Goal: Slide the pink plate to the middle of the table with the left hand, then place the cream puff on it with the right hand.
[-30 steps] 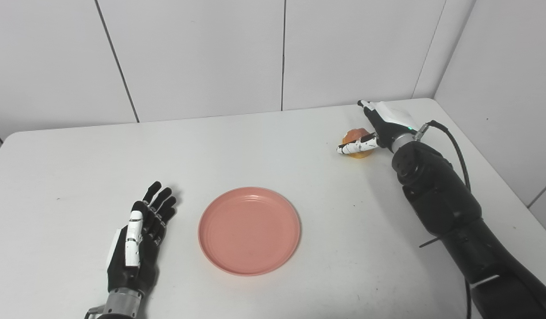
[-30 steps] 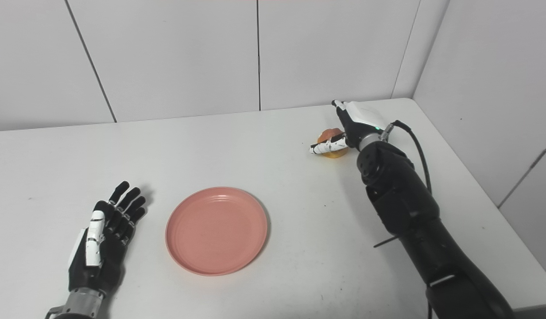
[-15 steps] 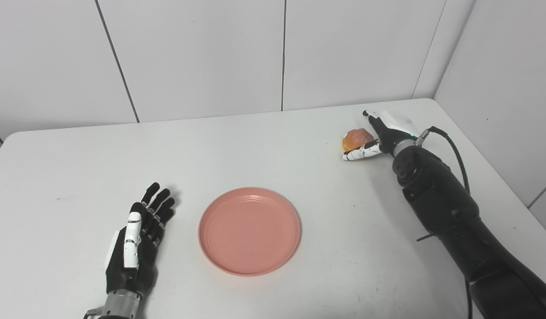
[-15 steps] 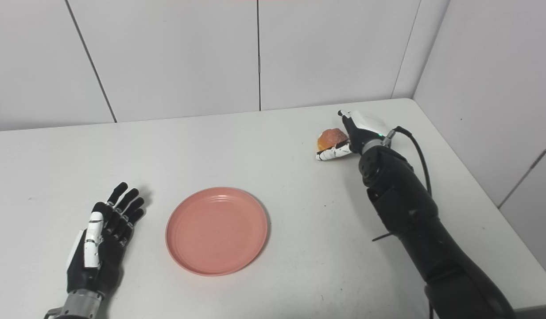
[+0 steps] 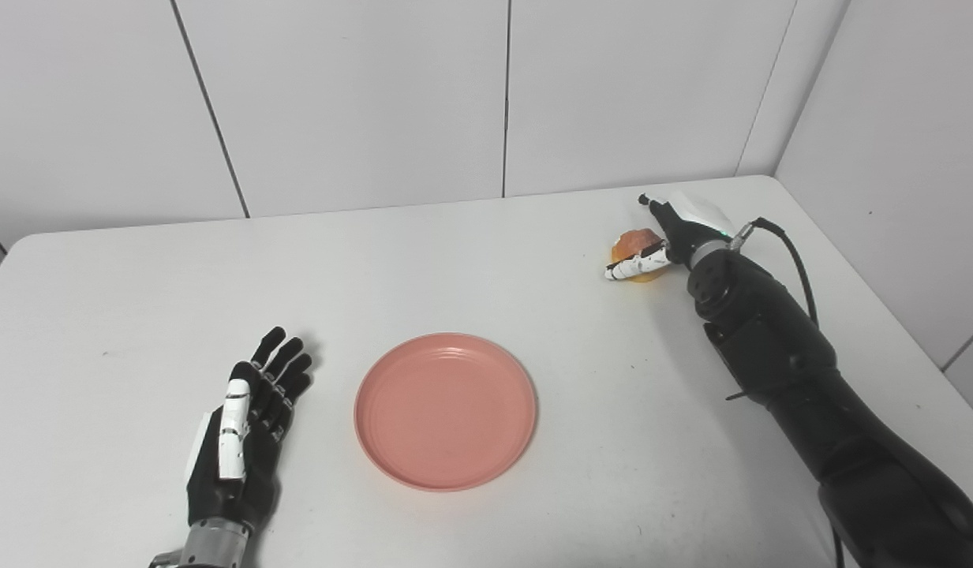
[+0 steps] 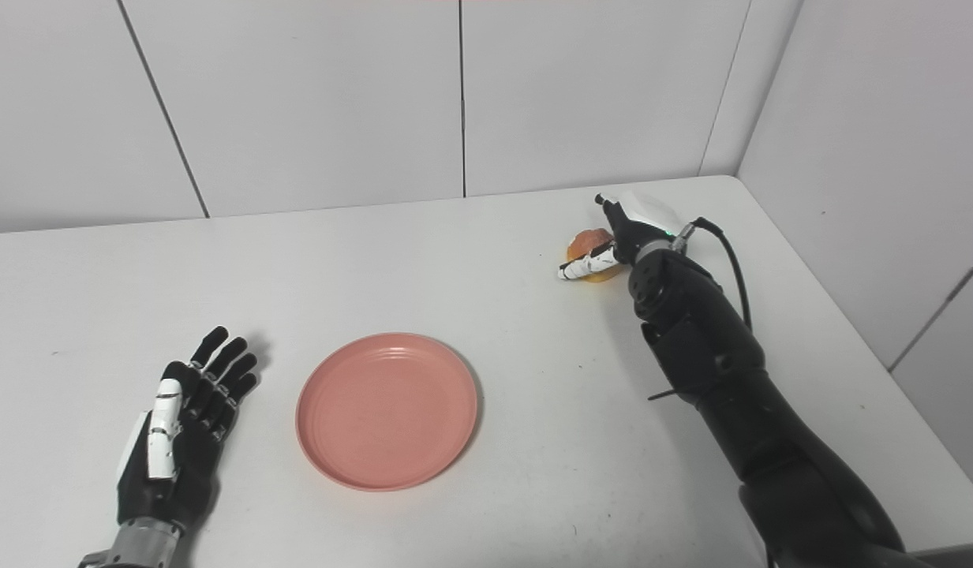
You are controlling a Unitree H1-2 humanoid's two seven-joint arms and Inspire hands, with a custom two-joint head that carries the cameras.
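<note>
Right hand (image 5: 669,237) cups the roundish cream puff (image 5: 634,243), thumb crossing its near side; full closure cannot be told. Left hand (image 5: 241,442) lies spread, fingers apart, the flat pink plate (image 5: 446,410) just to its right on the counter (image 5: 454,252)

We count one pink plate (image 5: 445,410), one cream puff (image 5: 634,242) (partly hidden), two hands, one desk (image 5: 470,268).

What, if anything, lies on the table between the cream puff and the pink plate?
Nothing visible does. The cream puff sits at the far right with the right hand around it; the table between it and the pink plate is bare. The left hand rests open left of the plate, off that path.
</note>
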